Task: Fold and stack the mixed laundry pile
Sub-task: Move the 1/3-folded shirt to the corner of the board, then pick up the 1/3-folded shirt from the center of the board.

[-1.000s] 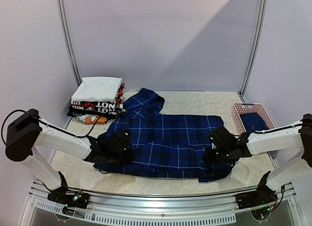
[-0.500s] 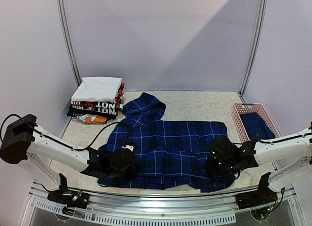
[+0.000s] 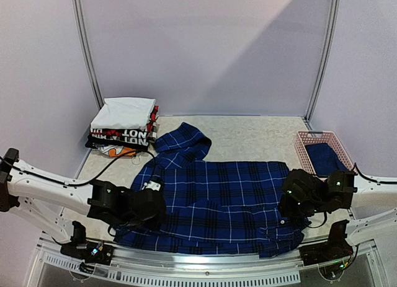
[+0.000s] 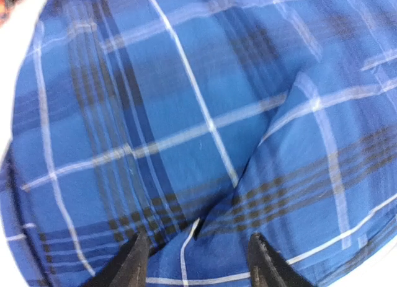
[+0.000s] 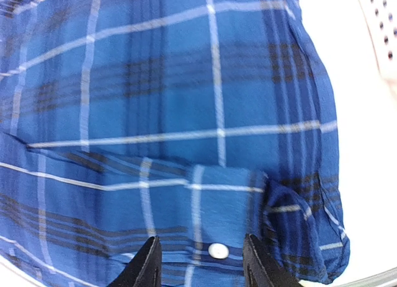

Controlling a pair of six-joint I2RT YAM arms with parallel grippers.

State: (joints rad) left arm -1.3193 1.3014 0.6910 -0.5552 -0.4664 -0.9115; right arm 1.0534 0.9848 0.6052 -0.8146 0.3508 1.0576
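Note:
The dark-blue plaid shirt [image 3: 217, 197] lies spread flat across the table, its collar end [image 3: 183, 137] toward the back. My left gripper [image 3: 151, 206] sits low over the shirt's near left edge. In the left wrist view its fingers [image 4: 128, 265] stand apart over the plaid cloth [image 4: 186, 113], with a raised crease between them, and my left gripper [image 4: 197, 253] is open. My right gripper [image 3: 293, 202] is over the near right corner. In the right wrist view my right gripper [image 5: 201, 259] is open above a white button [image 5: 217, 250]. The navy T-shirt [image 3: 322, 157] lies in the basket.
A pink lattice basket [image 3: 317, 135] stands at the right side of the table. A stack of folded white and black red-lettered garments [image 3: 124, 123] sits at the back left. The metal rail of the table's near edge [image 3: 198, 265] runs just below the shirt's hem.
Both arms have drawn back toward the near edge, dragging the shirt's lower hem nearer and flatter. Both pairs of jaws have opened wider and let the cloth go.

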